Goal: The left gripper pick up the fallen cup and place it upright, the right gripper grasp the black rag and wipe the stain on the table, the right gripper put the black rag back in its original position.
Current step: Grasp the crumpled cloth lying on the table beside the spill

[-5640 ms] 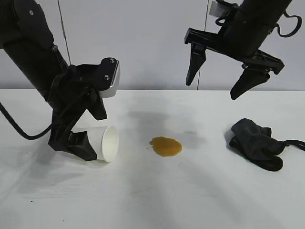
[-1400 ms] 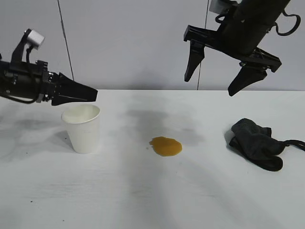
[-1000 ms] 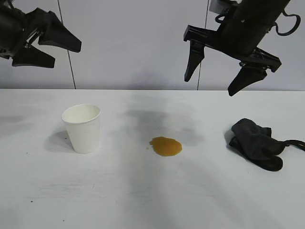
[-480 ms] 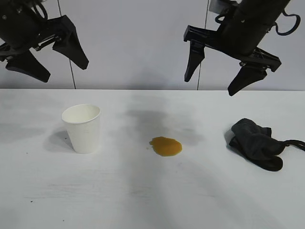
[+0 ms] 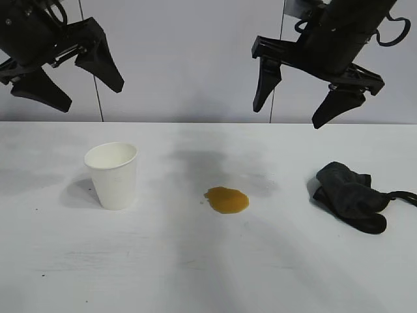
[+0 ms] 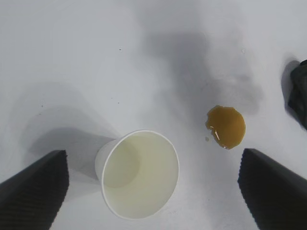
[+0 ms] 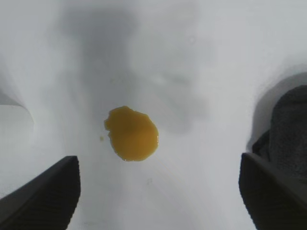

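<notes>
The white paper cup (image 5: 113, 175) stands upright on the left of the white table (image 5: 208, 274), empty; it also shows from above in the left wrist view (image 6: 139, 179). My left gripper (image 5: 88, 98) hangs open and empty high above it. The amber stain (image 5: 227, 199) lies mid-table and shows in the left wrist view (image 6: 226, 126) and the right wrist view (image 7: 132, 133). The black rag (image 5: 350, 197) lies at the right, partly seen at the edge of the right wrist view (image 7: 290, 129). My right gripper (image 5: 290, 117) hangs open and empty high between stain and rag.
A grey wall (image 5: 195, 59) with two vertical seams stands behind the table. The rag's thin loop strap (image 5: 404, 194) trails toward the right edge.
My left gripper has let go of the now upright cup, risen well above it and turned downward with its fingers spread. The right arm has barely moved.
</notes>
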